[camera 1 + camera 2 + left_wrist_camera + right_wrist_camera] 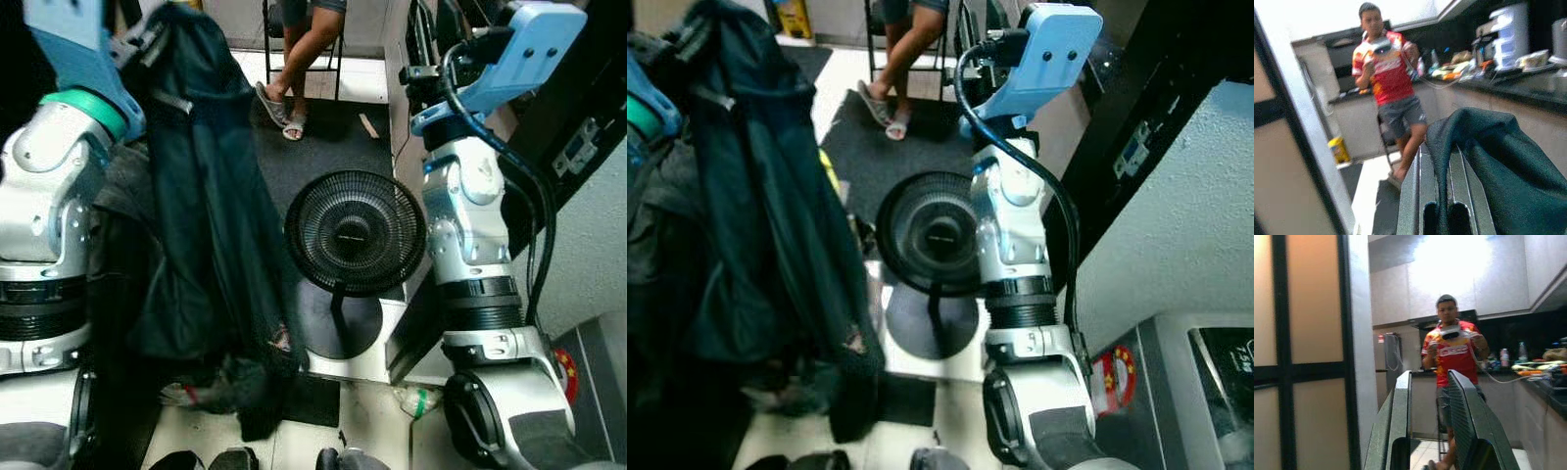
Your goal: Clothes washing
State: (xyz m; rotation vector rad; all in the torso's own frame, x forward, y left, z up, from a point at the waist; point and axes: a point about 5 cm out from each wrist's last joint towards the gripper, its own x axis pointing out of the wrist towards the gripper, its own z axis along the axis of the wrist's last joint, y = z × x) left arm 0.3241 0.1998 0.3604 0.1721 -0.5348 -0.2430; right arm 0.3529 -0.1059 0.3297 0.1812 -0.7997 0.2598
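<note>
Both arms fill the foreground of the head views, raised. Left claw (pixel 1447 205): clamped on a dark teal garment (pixel 196 225), cloth bunched between and over its fingers (pixel 1413 196). Garment hangs from that claw in a long drape, hem ending close to the floor, beside a heap of other clothes (pixel 211 387) directly under the claw.

Right claw (pixel 1437 431): empty, fingers parted with a clear gap, nothing between them. It points toward a person (pixel 1454 357) standing well beyond it, holding a device in both hands.

Fan (pixel 355 233) stands on its base between the two arms, just beside the hanging garment.

Risks, as judged:
- Grip looks to be on a fold near the top only; a swing of the arm could let the cloth slip out.
- Trailing hem may snag the fan or tip it when carried.
- Low hem near the feet: could be trodden on while walking, pulling the garment free.
- Person's feet (pixel 284 108) lie ahead of the claws; forward travel needs clearance.
</note>
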